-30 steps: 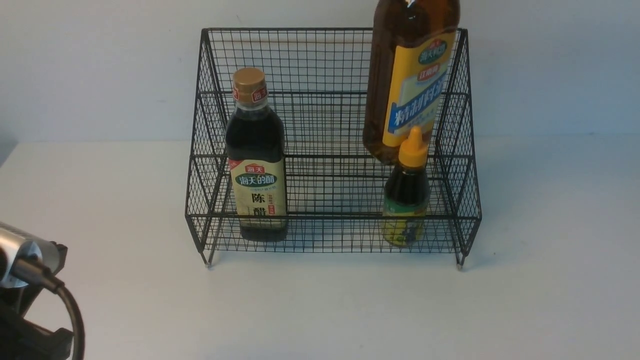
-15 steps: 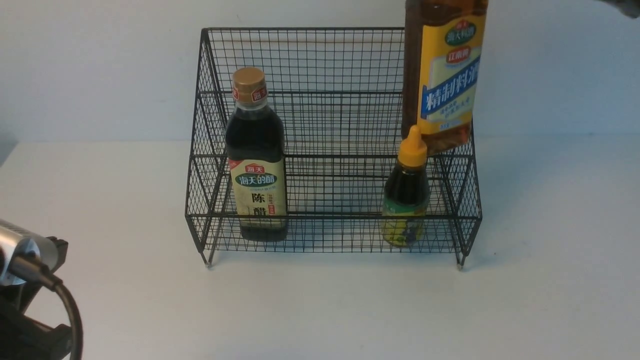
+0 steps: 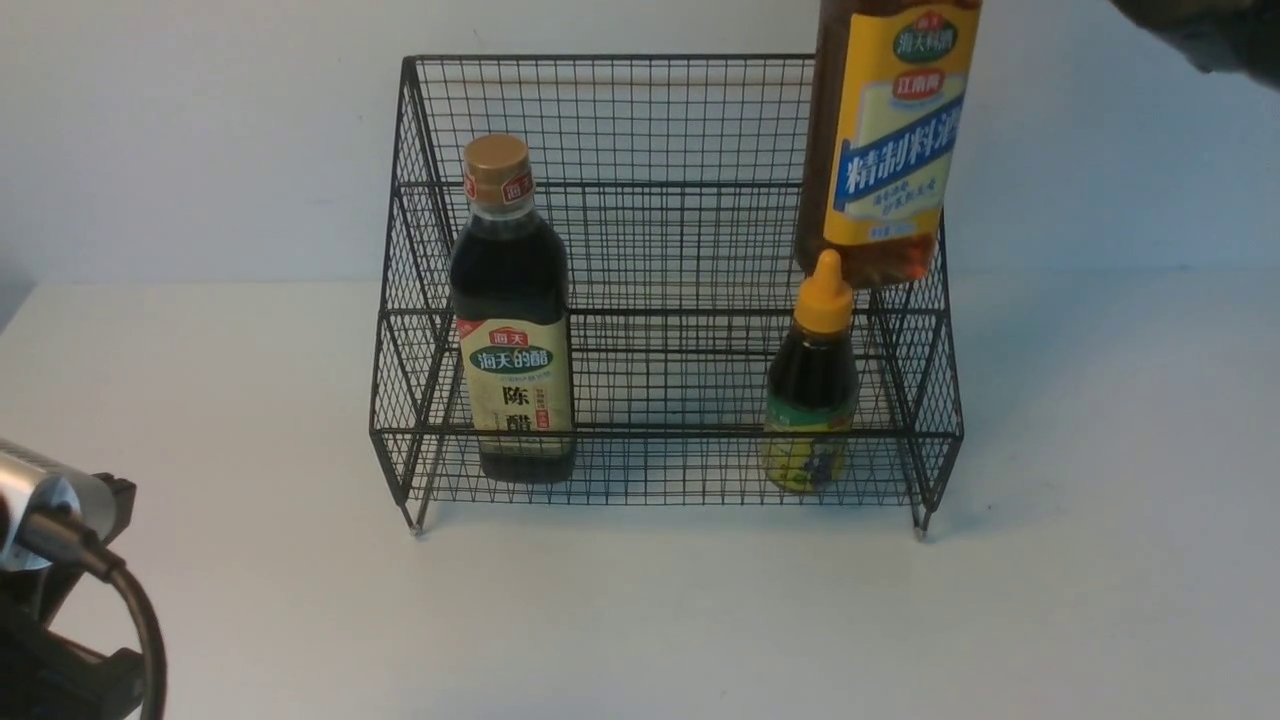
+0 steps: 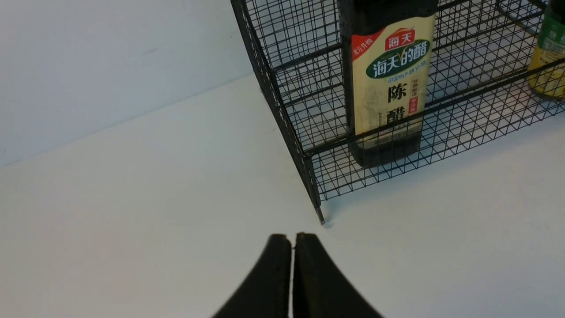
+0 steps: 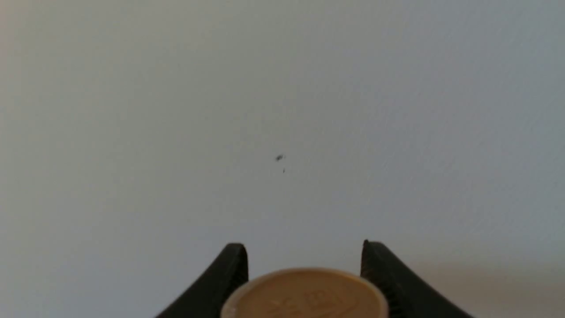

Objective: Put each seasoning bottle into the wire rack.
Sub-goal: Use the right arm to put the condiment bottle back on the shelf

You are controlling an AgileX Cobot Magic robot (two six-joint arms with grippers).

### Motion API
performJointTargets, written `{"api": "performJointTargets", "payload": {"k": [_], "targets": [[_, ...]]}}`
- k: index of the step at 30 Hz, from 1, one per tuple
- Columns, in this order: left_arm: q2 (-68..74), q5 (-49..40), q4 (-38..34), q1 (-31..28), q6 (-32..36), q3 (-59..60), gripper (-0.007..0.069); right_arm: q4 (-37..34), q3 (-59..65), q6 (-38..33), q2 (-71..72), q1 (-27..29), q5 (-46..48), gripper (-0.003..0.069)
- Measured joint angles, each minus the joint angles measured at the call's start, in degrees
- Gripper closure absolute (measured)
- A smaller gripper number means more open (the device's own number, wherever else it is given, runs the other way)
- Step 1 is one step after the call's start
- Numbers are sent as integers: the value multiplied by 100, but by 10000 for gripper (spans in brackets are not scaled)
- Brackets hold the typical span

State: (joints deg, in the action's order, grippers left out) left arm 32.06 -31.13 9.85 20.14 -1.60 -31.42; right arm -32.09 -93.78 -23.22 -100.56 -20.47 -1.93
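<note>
The black wire rack (image 3: pixel 600 58) stands at the middle of the white table. In its lower tier the dark vinegar bottle (image 3: pixel 512 310) with a tan cap stands upright at the left. The small squeeze bottle (image 3: pixel 815 385) with an orange nozzle stands at the right. The tall amber bottle (image 3: pixel 885 150) hangs in the air over the rack's right end, slightly tilted, with its top out of the front view. My right gripper (image 5: pixel 302 245) is shut on it, its tan cap (image 5: pixel 304 293) between the fingers. My left gripper (image 4: pixel 292 236) is shut and empty, low over the table near the rack's front left foot (image 4: pixel 321 219).
A white wall rises right behind the rack. Bare white table (image 3: pixel 640 620) spreads in front of the rack and on both sides. My left arm's body (image 3: pixel 50 560) sits at the near left corner. Part of my right arm (image 3: pixel 1220 35) shows at the top right.
The amber bottle has swung to the right, risen a little and stood more upright. The left arm and both bottles in the rack have stayed still.
</note>
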Motion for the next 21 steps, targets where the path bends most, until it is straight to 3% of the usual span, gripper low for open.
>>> {"api": "performJointTargets", "payload": {"k": [15, 21], "targets": [[0, -12, 0, 0, -6, 0, 629, -110, -21, 87, -361, 6, -111, 349], [0, -294, -19, 0, -262, 0, 629, -67, -76, -34, -38, 35, 858, 349]]}}
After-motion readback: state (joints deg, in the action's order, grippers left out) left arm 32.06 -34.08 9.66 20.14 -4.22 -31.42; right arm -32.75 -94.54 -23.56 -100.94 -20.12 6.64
